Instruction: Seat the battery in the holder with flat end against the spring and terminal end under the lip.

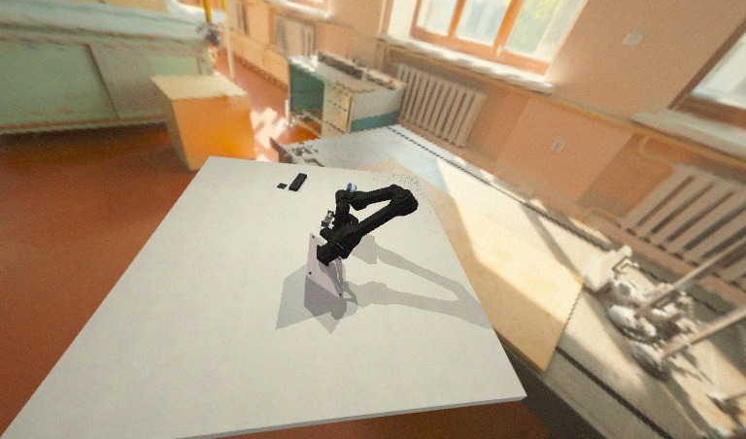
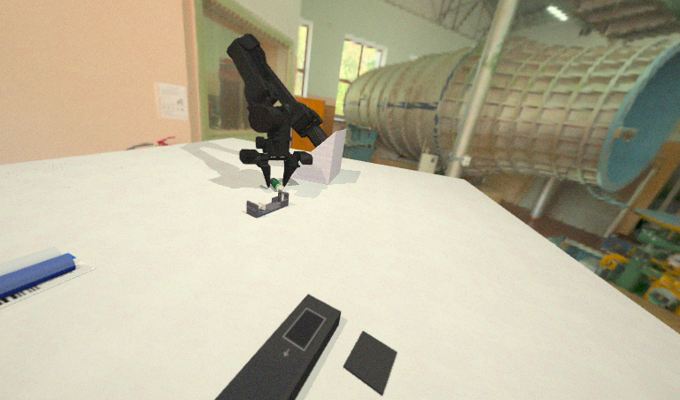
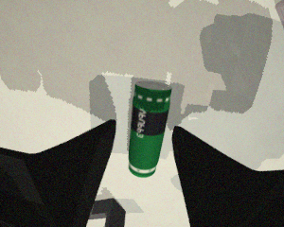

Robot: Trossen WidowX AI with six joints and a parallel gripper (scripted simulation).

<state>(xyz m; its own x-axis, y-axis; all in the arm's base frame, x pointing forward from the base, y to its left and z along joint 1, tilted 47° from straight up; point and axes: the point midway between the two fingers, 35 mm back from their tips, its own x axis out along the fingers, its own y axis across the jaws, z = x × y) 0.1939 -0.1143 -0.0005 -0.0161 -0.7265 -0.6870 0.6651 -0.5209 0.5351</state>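
The green battery lies on the table between the fingertips, its grey flat end at the top of the wrist view. My gripper points down over it and is open, with a gap on each side of the battery in the wrist view. The dark holder stands on the table just beside the battery, with no battery in it. In the wrist view only part of the holder shows at the bottom, beside the left finger. In the top view the arm hides the battery and the fingertips.
A pale purple wedge block stands by the arm's base. A long black device and a thin black square lie farther off. A blue cylinder lies to one side.
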